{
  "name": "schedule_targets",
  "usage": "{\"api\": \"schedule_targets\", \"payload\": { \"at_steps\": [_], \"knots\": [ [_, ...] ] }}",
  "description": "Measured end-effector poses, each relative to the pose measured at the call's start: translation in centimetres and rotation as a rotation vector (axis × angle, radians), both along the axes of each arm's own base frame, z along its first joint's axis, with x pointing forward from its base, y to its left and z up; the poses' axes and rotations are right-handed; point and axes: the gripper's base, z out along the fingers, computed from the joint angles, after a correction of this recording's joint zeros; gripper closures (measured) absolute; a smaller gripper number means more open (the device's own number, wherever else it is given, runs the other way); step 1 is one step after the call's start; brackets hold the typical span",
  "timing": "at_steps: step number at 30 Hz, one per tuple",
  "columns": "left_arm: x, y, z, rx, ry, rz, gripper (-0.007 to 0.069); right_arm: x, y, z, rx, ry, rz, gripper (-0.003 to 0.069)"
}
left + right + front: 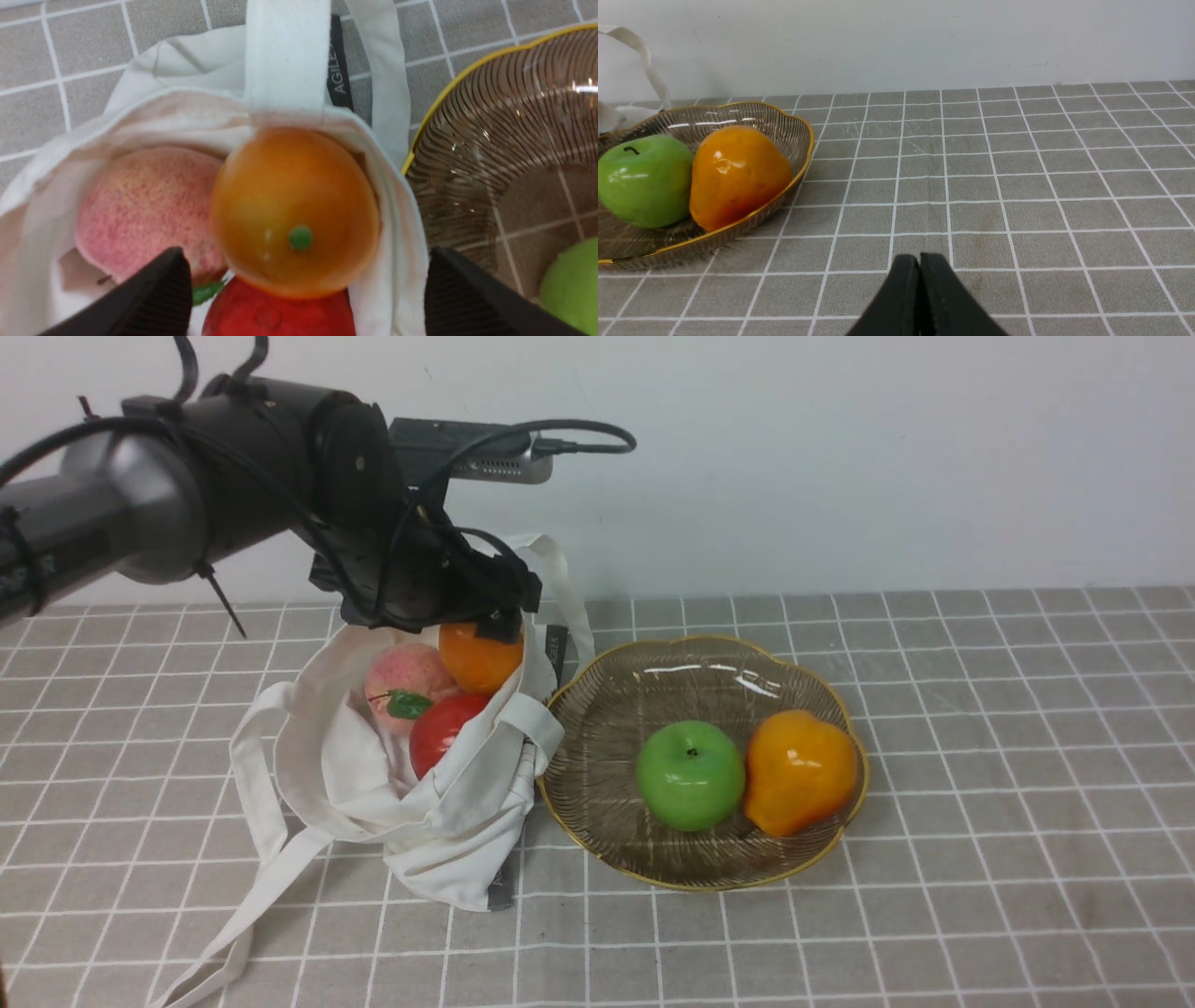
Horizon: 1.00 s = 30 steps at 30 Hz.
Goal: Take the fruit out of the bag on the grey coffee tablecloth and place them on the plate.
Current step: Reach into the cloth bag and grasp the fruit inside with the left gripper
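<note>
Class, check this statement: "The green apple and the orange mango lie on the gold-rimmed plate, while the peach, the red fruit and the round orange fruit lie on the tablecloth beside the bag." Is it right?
Not quite: the peach, red fruit and round orange fruit are inside the bag, as the front view shows. The rest stands.
</note>
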Motion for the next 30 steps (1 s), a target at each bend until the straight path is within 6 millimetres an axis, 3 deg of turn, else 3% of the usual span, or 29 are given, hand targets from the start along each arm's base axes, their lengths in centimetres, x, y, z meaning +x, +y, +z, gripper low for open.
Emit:
{"api": "schedule_targets", "payload": {
  "at_steps": [7,11,16,19,24,30],
  "knots": [
    [0.8,-0.3,-1.0,-0.011,-0.028,0.001,0.0022,0.0,0.0,0.0,0.0,0.0,0.0,0.0674],
    [1.1,-0.4,-1.7,-0.008,-0.021,0.001,0.0064,0.0,0.0,0.0,0.0,0.0,0.0,0.0674],
    [1.3,-0.5,-2.5,-0.003,-0.005,0.001,0.0171,0.0,0.0,0.0,0.0,0.0,0.0,0.0674],
    [1.2,-0.4,-2.5,-0.001,-0.001,0.001,0.0171,0.0,0.0,0.0,0.0,0.0,0.0,0.0674],
    [0.7,0.0,-1.3,0.033,-0.012,-0.011,0.0171,0.0,0.0,0.0,0.0,0.0,0.0,0.0674],
    [-0.7,0.9,3.2,0.087,-0.053,-0.02,0.0171,0.0,0.0,0.0,0.0,0.0,0.0,0.0674]
  ]
}}
